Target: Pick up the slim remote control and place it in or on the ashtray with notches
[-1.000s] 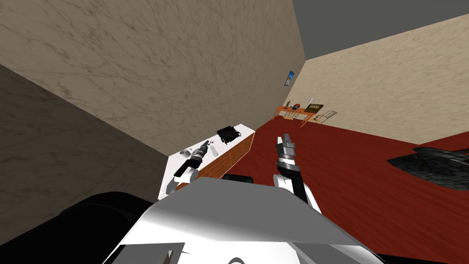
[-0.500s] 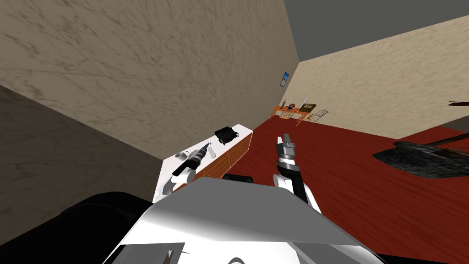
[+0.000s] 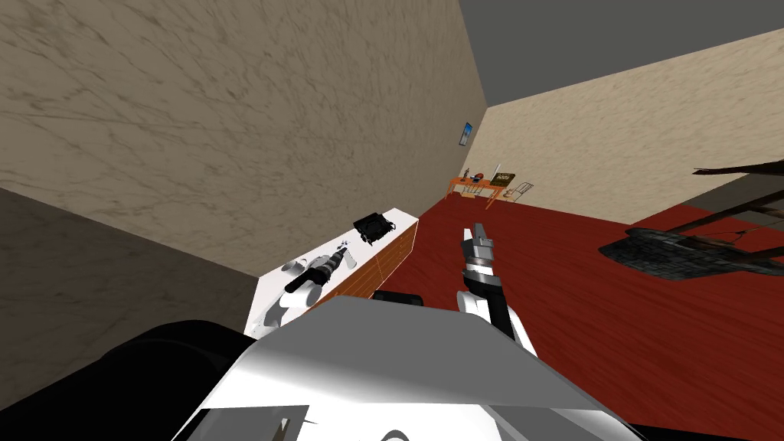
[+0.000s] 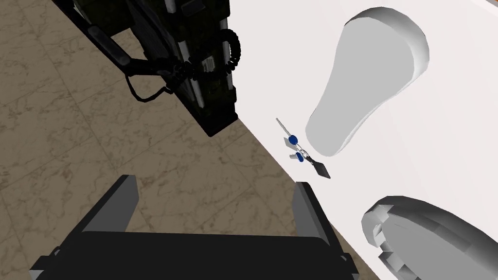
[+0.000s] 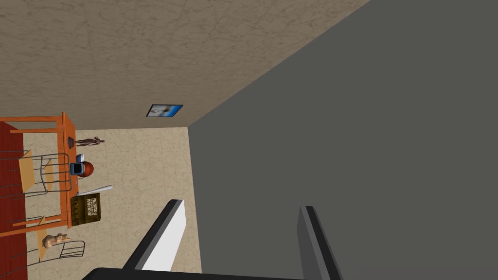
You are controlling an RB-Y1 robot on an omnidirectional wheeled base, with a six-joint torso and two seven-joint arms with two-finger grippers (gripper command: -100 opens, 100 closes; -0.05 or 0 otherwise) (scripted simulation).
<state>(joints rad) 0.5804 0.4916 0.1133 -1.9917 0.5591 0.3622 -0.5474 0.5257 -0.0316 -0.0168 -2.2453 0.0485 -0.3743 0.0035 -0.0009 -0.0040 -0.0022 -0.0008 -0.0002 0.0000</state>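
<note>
The left claw [image 4: 214,182] hangs empty, its fingers wide apart, aimed at the seam where the white cabinet top [image 4: 462,126] meets the brown wall [image 4: 58,121]. Just past its finger on the cabinet side lie keys [image 4: 301,151] with blue tags. Beyond them is the remote [image 4: 364,78], a plain pale paddle lying flat and untouched. The ashtray [image 4: 418,238], grey with a notched rim, sits near the claw on the same top, apart from the remote. A black device [image 4: 194,53] stands by the wall. The right claw [image 5: 241,205] is raised and idle, fingers apart. I judge this the approach. The next move calls for swinging over the remote, setting the fingers across its narrow end and descending. No writing is readable; the device may carry marks, but I cannot tell.
</note>
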